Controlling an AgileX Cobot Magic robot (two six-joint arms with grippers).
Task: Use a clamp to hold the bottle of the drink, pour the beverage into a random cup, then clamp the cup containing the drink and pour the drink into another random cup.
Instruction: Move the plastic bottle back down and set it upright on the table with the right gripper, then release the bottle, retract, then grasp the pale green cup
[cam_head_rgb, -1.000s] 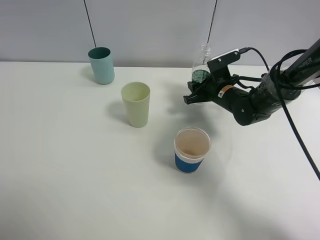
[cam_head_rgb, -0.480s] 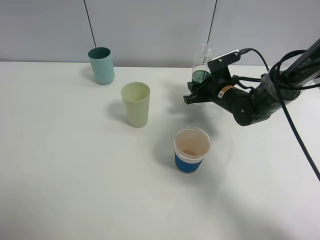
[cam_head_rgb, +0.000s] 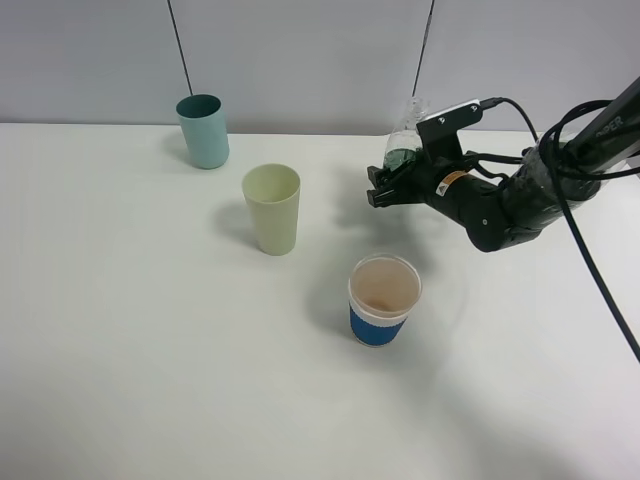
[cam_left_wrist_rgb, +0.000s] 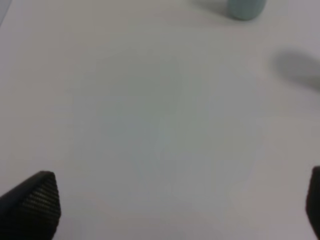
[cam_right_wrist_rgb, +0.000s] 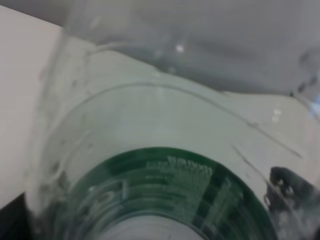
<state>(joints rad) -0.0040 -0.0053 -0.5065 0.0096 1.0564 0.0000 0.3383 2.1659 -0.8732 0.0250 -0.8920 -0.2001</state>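
My right gripper (cam_head_rgb: 379, 188) is opening around a clear plastic bottle (cam_head_rgb: 403, 152) with a green label, at the back right of the table and tilted. The bottle fills the right wrist view (cam_right_wrist_rgb: 160, 150). A blue-and-white paper cup (cam_head_rgb: 383, 300) stands in front of the gripper, a pale green cup (cam_head_rgb: 271, 208) to its left, and a teal cup (cam_head_rgb: 203, 131) at the back left. My left gripper (cam_left_wrist_rgb: 170, 210) is open and empty over bare table. It does not show in the exterior view.
The white table (cam_head_rgb: 150, 350) reaches to a grey back wall. The right arm's black cables (cam_head_rgb: 580, 240) hang over the table's right side. The teal cup's base (cam_left_wrist_rgb: 245, 7) shows in the left wrist view.
The right gripper has begun to open around the bottle, and the bottle's neck now leans over instead of standing upright. The cups have not moved.
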